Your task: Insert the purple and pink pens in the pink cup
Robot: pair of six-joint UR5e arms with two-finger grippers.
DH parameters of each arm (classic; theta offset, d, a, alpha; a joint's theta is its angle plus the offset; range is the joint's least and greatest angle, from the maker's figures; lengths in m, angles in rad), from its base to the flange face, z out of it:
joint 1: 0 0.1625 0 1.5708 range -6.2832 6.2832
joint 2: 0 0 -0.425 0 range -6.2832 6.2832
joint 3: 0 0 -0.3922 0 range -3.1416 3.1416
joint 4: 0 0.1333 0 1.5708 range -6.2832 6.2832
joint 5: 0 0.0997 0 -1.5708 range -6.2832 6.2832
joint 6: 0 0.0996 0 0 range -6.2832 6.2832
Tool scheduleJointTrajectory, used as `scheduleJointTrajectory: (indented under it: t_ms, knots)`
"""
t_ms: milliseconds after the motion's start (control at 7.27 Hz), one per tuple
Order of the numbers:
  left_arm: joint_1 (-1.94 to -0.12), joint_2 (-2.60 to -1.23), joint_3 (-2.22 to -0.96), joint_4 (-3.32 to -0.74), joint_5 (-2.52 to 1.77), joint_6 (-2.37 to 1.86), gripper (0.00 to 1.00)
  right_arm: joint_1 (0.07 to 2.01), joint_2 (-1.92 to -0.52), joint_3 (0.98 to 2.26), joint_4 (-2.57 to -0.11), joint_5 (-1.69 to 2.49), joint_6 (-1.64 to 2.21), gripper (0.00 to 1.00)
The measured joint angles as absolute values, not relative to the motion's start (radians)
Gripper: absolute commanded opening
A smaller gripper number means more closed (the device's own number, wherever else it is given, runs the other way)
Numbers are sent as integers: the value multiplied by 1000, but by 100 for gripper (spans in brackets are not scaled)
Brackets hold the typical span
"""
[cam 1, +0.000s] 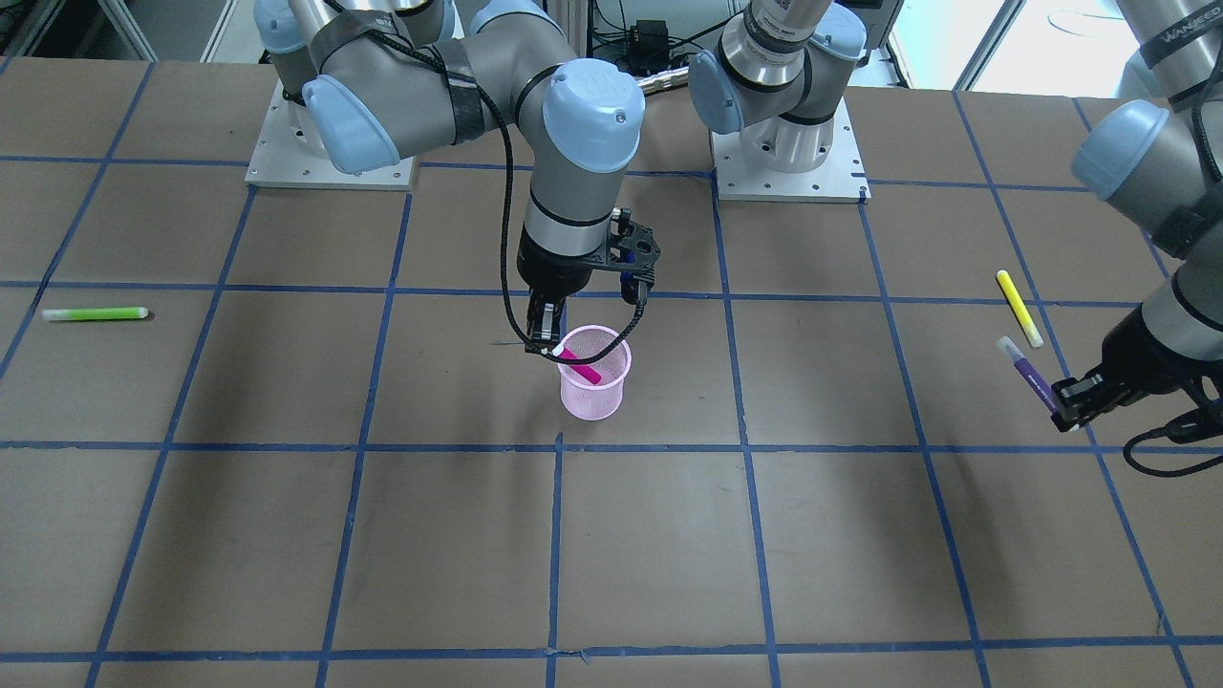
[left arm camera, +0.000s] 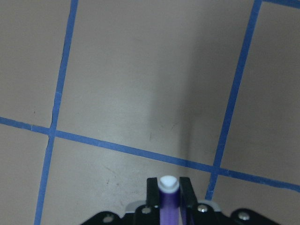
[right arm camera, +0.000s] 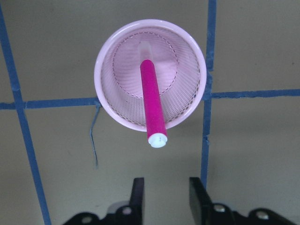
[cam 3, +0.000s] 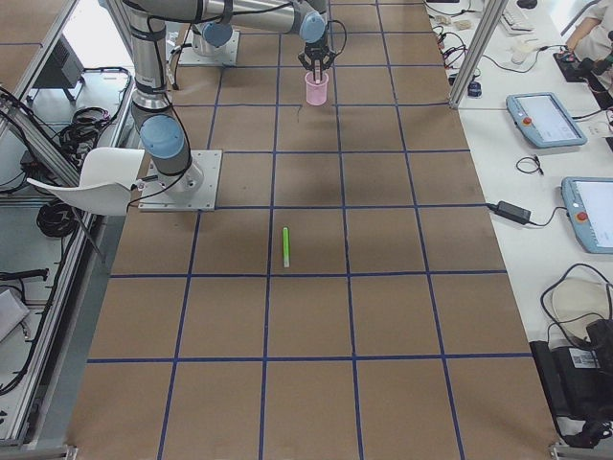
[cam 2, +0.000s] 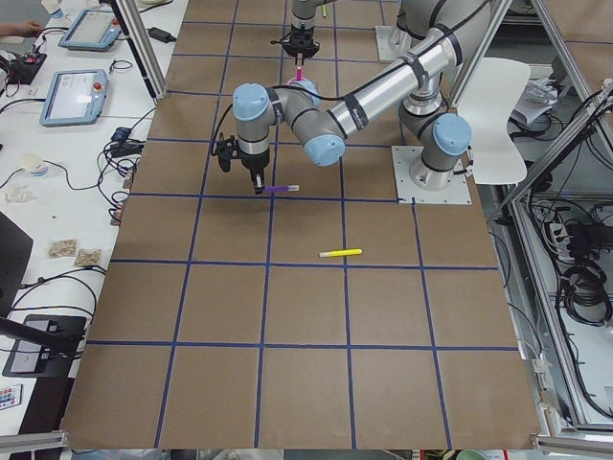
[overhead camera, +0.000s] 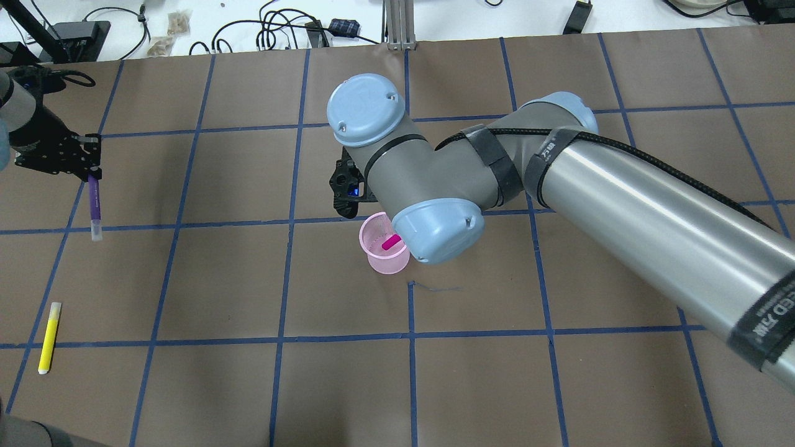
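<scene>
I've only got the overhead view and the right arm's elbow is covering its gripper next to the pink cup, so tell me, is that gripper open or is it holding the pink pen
Observer: In the right wrist view the right gripper is open, with nothing between its fingers.
Operator: Okay, and is the pink pen properly inside?
Observer: The pink pen leans in the pink cup, one end down inside and the other poking out over the rim.
Operator: Does the left one really have the purple pen?
Observer: The left wrist view shows the purple pen clamped between the fingers of the left gripper.
</scene>
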State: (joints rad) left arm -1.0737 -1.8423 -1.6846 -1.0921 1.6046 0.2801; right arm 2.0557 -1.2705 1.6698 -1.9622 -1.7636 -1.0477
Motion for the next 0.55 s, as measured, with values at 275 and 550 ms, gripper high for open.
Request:
scheduleJointTrajectory:
  t_ms: [275, 550]
  knots:
    - [-1123, -1814, -1667, -1080, 1609, 256, 0, 2015, -1296, 1615, -1932, -1760, -1051, 100]
    - [-1233, -1801, -1647, -1021, 1611, 166, 0, 1920, -1354, 1541, -1830, -1721, -1052, 100]
